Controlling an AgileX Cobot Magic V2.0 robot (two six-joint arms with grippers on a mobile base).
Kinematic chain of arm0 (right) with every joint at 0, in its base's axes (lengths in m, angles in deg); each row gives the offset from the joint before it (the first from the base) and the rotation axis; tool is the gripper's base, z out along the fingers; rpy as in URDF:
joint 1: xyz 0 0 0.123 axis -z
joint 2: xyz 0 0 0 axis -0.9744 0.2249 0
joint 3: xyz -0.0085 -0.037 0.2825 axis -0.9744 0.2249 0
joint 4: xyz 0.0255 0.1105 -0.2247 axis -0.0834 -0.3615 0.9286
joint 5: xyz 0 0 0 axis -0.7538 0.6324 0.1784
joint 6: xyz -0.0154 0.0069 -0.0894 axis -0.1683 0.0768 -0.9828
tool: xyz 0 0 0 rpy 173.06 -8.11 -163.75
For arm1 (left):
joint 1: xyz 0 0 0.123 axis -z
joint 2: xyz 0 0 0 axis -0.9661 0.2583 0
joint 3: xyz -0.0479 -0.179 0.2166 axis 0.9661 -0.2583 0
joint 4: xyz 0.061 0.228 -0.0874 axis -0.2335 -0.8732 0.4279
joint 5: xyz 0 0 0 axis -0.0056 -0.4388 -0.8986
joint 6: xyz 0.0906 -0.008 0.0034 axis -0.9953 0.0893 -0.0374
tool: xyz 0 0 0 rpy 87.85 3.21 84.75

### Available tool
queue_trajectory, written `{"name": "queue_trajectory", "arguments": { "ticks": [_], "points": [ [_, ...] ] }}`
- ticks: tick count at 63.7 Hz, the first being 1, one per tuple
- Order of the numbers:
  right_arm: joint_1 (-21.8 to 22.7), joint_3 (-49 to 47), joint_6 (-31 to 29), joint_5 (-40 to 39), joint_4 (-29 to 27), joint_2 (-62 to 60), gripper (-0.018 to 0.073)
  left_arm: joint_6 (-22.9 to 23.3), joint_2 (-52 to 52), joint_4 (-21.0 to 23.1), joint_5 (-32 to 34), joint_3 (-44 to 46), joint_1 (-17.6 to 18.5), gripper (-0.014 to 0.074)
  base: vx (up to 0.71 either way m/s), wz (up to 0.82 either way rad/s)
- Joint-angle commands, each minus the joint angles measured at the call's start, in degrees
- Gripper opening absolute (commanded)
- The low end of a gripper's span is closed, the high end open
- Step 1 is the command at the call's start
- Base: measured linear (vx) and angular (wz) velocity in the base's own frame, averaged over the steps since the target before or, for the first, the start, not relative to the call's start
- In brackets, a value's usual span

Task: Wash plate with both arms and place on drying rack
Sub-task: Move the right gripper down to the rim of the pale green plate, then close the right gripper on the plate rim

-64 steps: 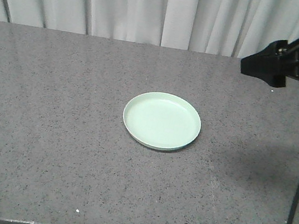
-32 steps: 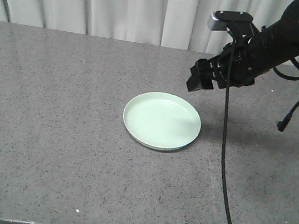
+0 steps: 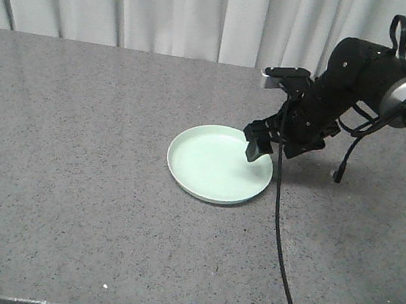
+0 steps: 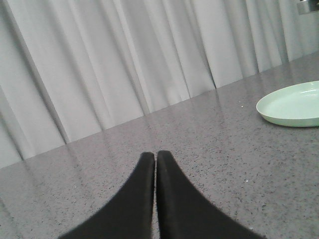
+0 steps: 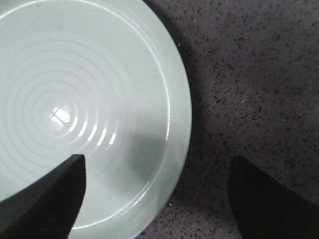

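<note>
Two arms: only the right one shows in the front view; the left one is seen only by its own wrist camera.
Plate (image 3: 219, 164): lies flat on the grey speckled table (image 3: 69, 178), near the middle, at the same place as one second ago.
Right gripper (image 3: 259, 147): one second ago it was at the far right edge of the view, and half a second ago it was high beyond the plate. Now it is lower, over the plate's right rim.
Right jaws: wide apart and holding nothing. In the wrist view, one finger is over the plate's inner face and the other over the table outside the rim. I cannot tell if they touch.
Left gripper (image 4: 155, 159): the fingers are pressed together and hold nothing. It is low over the table, well apart from the plate.
Cable (image 3: 281, 240): hangs from the right arm toward the front table edge.
</note>
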Motion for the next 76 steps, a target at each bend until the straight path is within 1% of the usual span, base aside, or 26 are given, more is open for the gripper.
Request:
{"name": "queue_trajectory", "arguments": {
  "ticks": [1, 11, 15, 20, 27, 32, 33, 34, 41, 47, 69, 73, 76],
  "points": [
    [0.13, -1.9, 0.46, -2.05, 0.04, -2.34, 0.0558, 0.56, -0.86, 0.27, 4.11, -1.23, 0.47, -0.0006, 0.0, 0.0],
    [0.13, -1.9, 0.79, -1.99, 0.46, -1.26, 0.0551, 0.56, -0.86, 0.27, 4.11, -1.23, 0.47, -0.0006, 0.0, 0.0],
    [0.13, -1.9, 0.9, -1.87, 0.71, -1.07, 0.053, 0.56, -0.86, 0.27, 4.11, -1.23, 0.47, -0.0006, 0.0, 0.0],
    [0.13, -1.9, 1.19, -1.32, 1.33, -1.07, 0.048, 0.56, -0.86, 0.27, 4.11, -1.23, 0.47, -0.0006, 0.0, 0.0],
    [0.13, -1.9, 2.29, -0.54, 3.01, -1.07, 0.0368, 0.56, -0.86, 0.27, 4.11, -1.23, 0.47, -0.0006, 0.0, 0.0],
    [0.13, -1.9, 2.43, 0.03, 3.6, -1.07, 0.0265, 0.56, -0.86, 0.27, 4.11, -1.23, 0.47, -0.0006, 0.0, 0.0],
    [0.13, -1.9, 2.43, 0.12, 3.72, -1.07, 0.0256, 0.56, -0.86, 0.27, 4.11, -1.23, 0.47, -0.0006, 0.0, 0.0],
    [0.13, -1.9, 2.43, 0.26, 3.86, -1.07, 0.0226, 0.56, -0.86, 0.27, 4.11, -1.23, 0.47, -0.0006, 0.0, 0.0],
    [0.13, -1.9, 2.35, 1.19, 3.85, -1.07, 0.0084, 0.56, -0.86, 0.27, 4.11, -1.23, 0.47, -0.0006, 0.0, 0.0],
    [0.18, -1.9, 2.35, 1.98, 3.85, -1.07, -0.0018, 0.56, -0.86, 0.27, 4.11, -1.23, 0.47, -0.0006, 0.0, 0.0],
    [0.5, -1.95, 2.35, 1.67, 3.17, -2.99, -0.0011, 0.56, -0.86, 0.27, 4.11, -1.23, 0.47, -0.0006, 0.0, 0.0],
    [1.26, -1.95, 1.96, 0.89, 1.63, -4.61, -0.0009, 0.56, -0.86, 0.27, 4.11, -1.23, 0.47, -0.0006, 0.0, 0.0],
    [2.32, -1.95, 1.32, 0.58, -0.87, -6.06, -0.0009, 0.56, -0.86, 0.27, 4.11, -1.23, 0.47, -0.0006, 0.0, 0.0]
  ]
}}
